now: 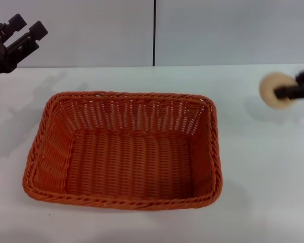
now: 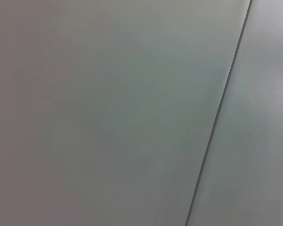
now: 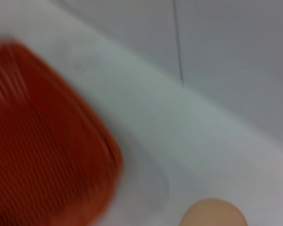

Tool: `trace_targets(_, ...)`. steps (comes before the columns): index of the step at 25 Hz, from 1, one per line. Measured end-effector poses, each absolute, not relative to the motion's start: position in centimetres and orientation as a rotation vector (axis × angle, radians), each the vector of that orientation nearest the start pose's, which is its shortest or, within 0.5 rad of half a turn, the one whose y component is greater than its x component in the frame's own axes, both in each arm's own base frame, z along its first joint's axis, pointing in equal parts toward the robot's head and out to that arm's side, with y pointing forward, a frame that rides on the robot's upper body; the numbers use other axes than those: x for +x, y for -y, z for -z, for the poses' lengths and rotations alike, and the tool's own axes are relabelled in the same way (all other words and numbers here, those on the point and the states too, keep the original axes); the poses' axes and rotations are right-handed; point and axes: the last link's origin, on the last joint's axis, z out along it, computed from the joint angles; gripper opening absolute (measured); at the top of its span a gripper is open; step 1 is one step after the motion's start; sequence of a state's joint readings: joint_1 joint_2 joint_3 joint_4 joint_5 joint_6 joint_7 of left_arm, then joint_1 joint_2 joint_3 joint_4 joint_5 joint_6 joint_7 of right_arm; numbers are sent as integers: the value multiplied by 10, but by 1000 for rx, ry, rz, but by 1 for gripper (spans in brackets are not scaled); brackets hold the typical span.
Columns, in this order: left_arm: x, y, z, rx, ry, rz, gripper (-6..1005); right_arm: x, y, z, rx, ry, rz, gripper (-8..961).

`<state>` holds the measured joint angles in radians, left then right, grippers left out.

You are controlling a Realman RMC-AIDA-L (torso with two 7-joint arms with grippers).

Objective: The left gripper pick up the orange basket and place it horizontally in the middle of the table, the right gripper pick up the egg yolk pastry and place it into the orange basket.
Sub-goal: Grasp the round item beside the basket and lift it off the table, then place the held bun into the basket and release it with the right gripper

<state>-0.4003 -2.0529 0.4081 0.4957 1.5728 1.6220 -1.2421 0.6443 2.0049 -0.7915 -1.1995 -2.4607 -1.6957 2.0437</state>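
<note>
The orange basket (image 1: 124,152) lies lengthwise in the middle of the white table (image 1: 263,177), with nothing in it. My left gripper (image 1: 25,28) hangs raised at the far left, well clear of the basket, fingers apart and holding nothing. At the right edge my right gripper (image 1: 289,92) is shut on the egg yolk pastry (image 1: 272,90), held above the table to the right of the basket, with a soft shadow under it. The right wrist view shows the basket (image 3: 47,141) and the top of the pastry (image 3: 212,214). The left wrist view shows only wall.
A grey wall panel (image 1: 91,30) with a dark vertical seam (image 1: 154,33) closes off the table's far edge. The same seam (image 2: 221,108) crosses the left wrist view. White tabletop surrounds the basket on all sides.
</note>
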Motion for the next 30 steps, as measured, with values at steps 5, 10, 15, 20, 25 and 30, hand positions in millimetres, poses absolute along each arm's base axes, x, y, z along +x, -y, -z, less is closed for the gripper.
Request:
trace_targets(5,-302,-311,-67,-2053,670,1235,813,189,-361,-101,-2690,-615,-320,289)
trace_targets(10,-301,-311,-67,-2051,665,1238,813,155,-351,-95,-2755,-415,-696,243)
trace_targets(15,-299,-314,-67,-2055,655,1242,813,132,-351,-65,-2881,-328,-828,205)
trace_targets(20,-298,-315,-67,-2055,649,1242,813,118,-353,-37,-2962,-308,-893,225)
trace_targets(25,-298,-315,-67,-2053,649,1244,813,119,-355,-30,-2960,-301,-894,268)
trace_targets(30,-298,-314,-67,-2051,652,1245,813,125,-354,-33,-2944,-304,-898,406)
